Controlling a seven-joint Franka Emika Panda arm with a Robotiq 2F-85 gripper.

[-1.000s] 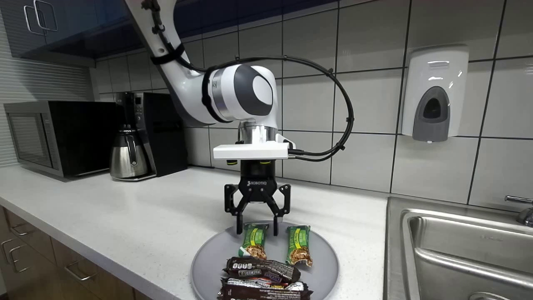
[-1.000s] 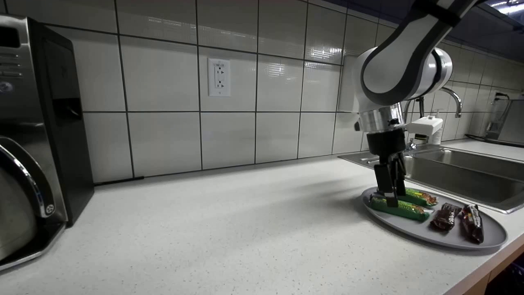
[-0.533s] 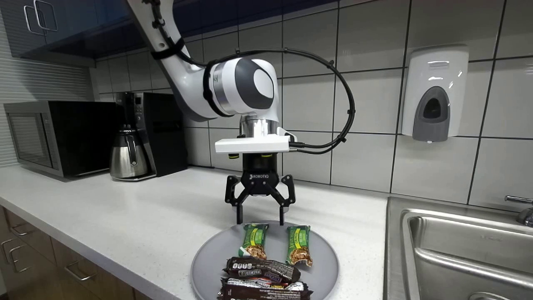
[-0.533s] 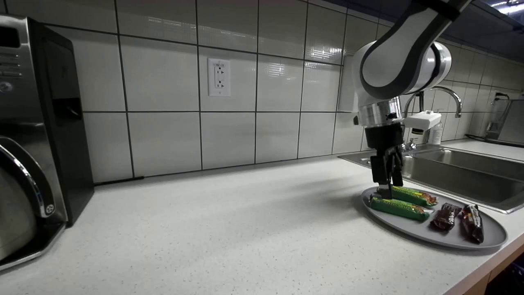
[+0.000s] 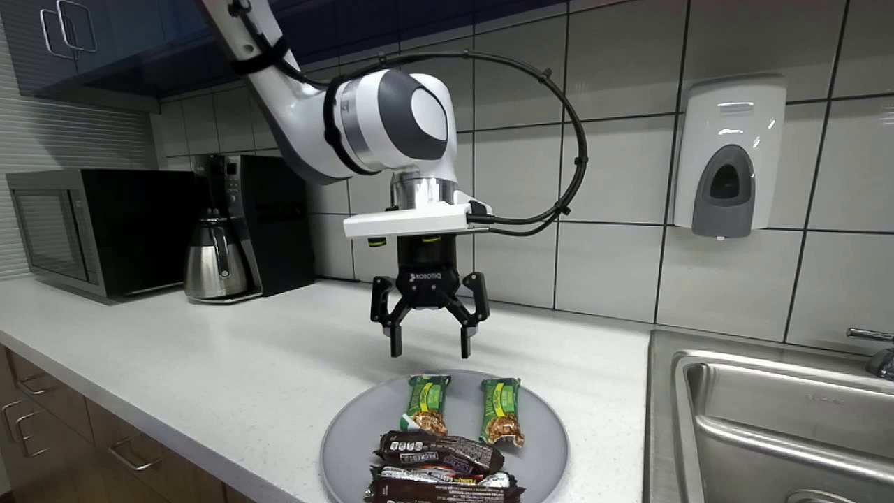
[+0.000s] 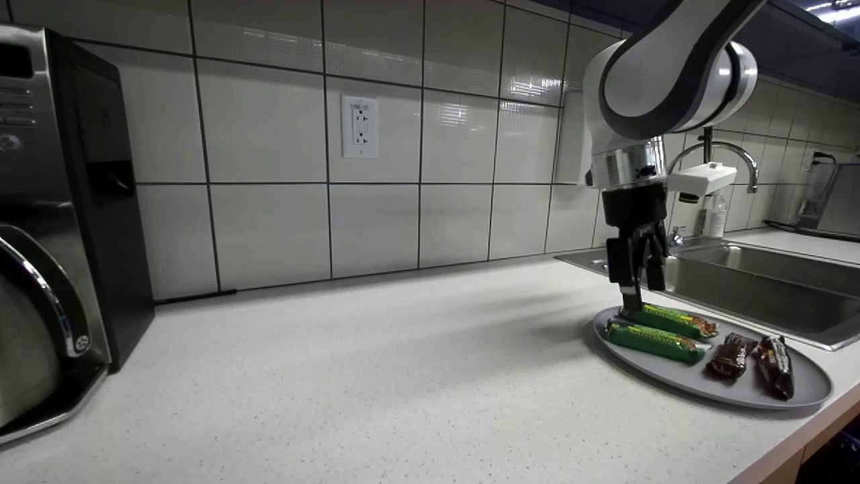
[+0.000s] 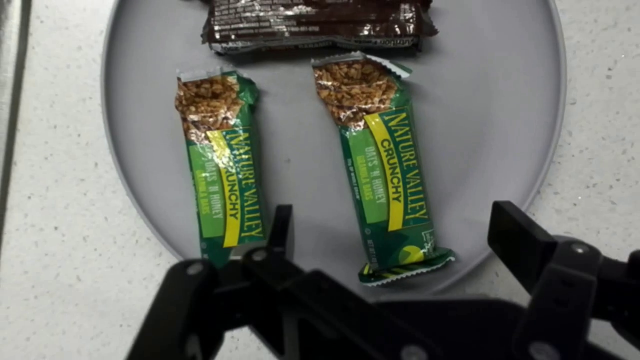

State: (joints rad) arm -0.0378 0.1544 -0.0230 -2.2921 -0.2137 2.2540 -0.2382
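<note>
My gripper is open and empty, raised above the back edge of a grey plate. In the wrist view its black fingertips are wide apart. A green granola bar lies on the plate below the gap between them, touched by neither finger; it also shows in an exterior view. A second green granola bar, on the sink side, is partly hidden by a finger in the wrist view; it also shows in an exterior view. Brown-wrapped bars lie across the plate's front part.
A steel sink is beside the plate. A tiled wall with a soap dispenser stands behind. A coffee maker with a steel carafe and a microwave stand farther along the white counter.
The gripper has opened a little wider and risen from around the green granola bar to above the plate, shifting slightly back. The bars and the plate have not moved.
</note>
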